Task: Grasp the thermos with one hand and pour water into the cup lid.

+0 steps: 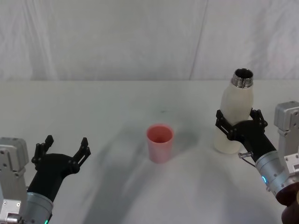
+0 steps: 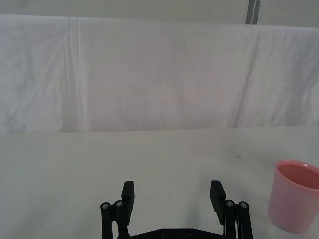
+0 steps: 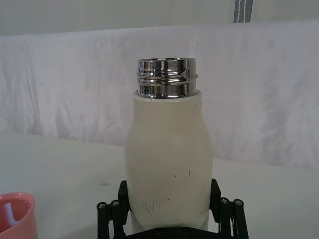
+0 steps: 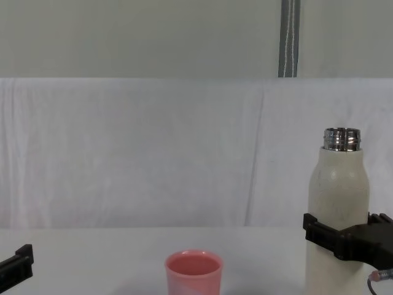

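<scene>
While the thermos stood upright at the frame's right on the bench, its lower body was clasped by the right pincer. At centre, the pink cup lid stood apart. At lower left, the left pincer was held wide open, empty.

My left gripper and right gripper are matte black, each with two flat, blocky fingertips on jointed linkage bars. Small silvery screw heads dot the knuckle pivots. Behind each black palm my wrist turns to a grey metal cylinder with a glowing teal-green light. Pale grey boxy housings sit beside both wrists. A thin looped cable hangs beside my right wrist.
</scene>
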`<control>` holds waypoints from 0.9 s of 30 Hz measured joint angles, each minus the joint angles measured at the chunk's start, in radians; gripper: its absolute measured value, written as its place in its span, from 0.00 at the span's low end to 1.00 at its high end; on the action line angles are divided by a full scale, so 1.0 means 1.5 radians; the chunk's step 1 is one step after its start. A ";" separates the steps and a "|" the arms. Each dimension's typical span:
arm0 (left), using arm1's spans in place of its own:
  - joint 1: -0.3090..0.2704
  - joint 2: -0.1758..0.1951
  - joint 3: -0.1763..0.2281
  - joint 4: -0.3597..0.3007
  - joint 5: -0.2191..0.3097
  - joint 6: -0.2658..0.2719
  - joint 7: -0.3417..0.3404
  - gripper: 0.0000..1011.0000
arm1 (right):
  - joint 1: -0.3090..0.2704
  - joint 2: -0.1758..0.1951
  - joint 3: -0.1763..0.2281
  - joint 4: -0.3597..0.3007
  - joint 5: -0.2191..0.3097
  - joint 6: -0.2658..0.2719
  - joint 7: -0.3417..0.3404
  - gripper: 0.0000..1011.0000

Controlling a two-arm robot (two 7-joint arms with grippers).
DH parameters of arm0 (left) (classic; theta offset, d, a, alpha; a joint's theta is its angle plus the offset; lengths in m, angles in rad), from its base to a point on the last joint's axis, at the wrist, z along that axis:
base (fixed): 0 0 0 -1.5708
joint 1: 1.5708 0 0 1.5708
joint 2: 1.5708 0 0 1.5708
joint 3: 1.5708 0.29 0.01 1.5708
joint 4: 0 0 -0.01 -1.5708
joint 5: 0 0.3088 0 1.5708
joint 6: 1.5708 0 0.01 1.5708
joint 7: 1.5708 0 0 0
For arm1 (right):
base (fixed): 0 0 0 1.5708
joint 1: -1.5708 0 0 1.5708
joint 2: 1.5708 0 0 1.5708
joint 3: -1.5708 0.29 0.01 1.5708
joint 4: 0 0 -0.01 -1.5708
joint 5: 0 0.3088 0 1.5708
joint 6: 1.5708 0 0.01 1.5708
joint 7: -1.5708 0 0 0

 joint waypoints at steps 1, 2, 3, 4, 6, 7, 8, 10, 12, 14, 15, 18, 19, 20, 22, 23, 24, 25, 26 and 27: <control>0.000 0.000 0.000 0.000 0.000 0.000 0.000 0.99 | 0.000 0.000 0.000 0.000 0.000 0.000 0.000 0.94; 0.000 0.000 0.000 0.000 0.000 0.000 0.000 0.99 | 0.000 0.000 0.000 0.000 0.000 0.000 0.000 0.94; 0.000 0.000 0.000 0.000 0.000 0.000 0.000 0.99 | 0.000 0.001 0.000 0.001 0.000 -0.001 0.000 0.94; 0.000 0.000 0.000 0.000 0.000 0.000 0.000 0.99 | 0.000 0.001 0.000 0.001 0.000 -0.001 0.000 0.94; 0.000 0.000 0.000 0.000 0.000 0.000 0.000 0.99 | 0.000 0.002 0.000 0.002 0.000 -0.002 0.000 0.94; 0.000 0.000 0.000 0.000 0.000 0.000 0.000 0.99 | 0.000 0.002 0.000 0.003 0.000 -0.003 0.000 0.94; 0.000 0.000 0.000 0.000 0.000 0.000 0.000 0.99 | 0.000 0.002 0.000 0.004 0.000 -0.003 0.001 0.94; 0.000 0.000 0.000 0.000 0.000 0.000 0.000 0.99 | 0.001 0.002 0.001 0.006 0.001 -0.005 0.001 0.94; 0.000 0.000 0.000 0.000 0.000 0.000 0.000 0.99 | 0.001 0.002 0.001 0.007 0.001 -0.007 0.001 0.94; 0.000 0.000 0.000 0.000 0.000 0.000 0.000 0.99 | 0.001 0.001 0.001 0.009 0.002 -0.010 0.002 0.94; 0.000 0.000 0.000 0.000 0.000 0.000 0.000 0.99 | 0.002 0.001 0.001 0.010 0.002 -0.011 0.002 0.94; 0.000 0.000 0.000 0.000 0.000 0.000 0.000 0.99 | 0.003 0.000 0.002 0.015 0.003 -0.016 0.002 0.94; 0.000 0.000 0.000 0.000 0.000 0.000 0.000 0.99 | 0.003 0.000 0.002 0.016 0.003 -0.017 0.002 0.94; 0.000 0.000 0.000 0.000 0.000 0.000 0.000 0.99 | 0.004 0.000 0.002 0.016 0.004 -0.018 0.003 0.94; 0.000 0.000 0.000 0.000 0.000 0.000 0.000 0.99 | 0.004 0.000 0.002 0.018 0.004 -0.020 0.003 0.94; 0.000 0.000 0.000 0.000 0.000 0.000 0.000 0.99 | 0.004 -0.001 0.002 0.018 0.004 -0.020 0.003 0.94; 0.000 0.000 0.000 0.000 0.000 0.000 0.000 0.99 | 0.005 -0.001 0.002 0.019 0.005 -0.020 0.003 0.94; 0.000 0.000 0.000 0.000 0.000 0.000 0.000 0.99 | 0.005 -0.001 0.002 0.020 0.005 -0.021 0.004 0.94; 0.000 0.000 0.000 0.000 0.000 0.000 0.000 0.99 | 0.005 -0.001 0.002 0.021 0.005 -0.021 0.004 0.94; 0.000 0.000 0.000 0.000 0.000 0.000 0.000 0.99 | 0.006 -0.001 0.002 0.022 0.005 -0.022 0.004 0.94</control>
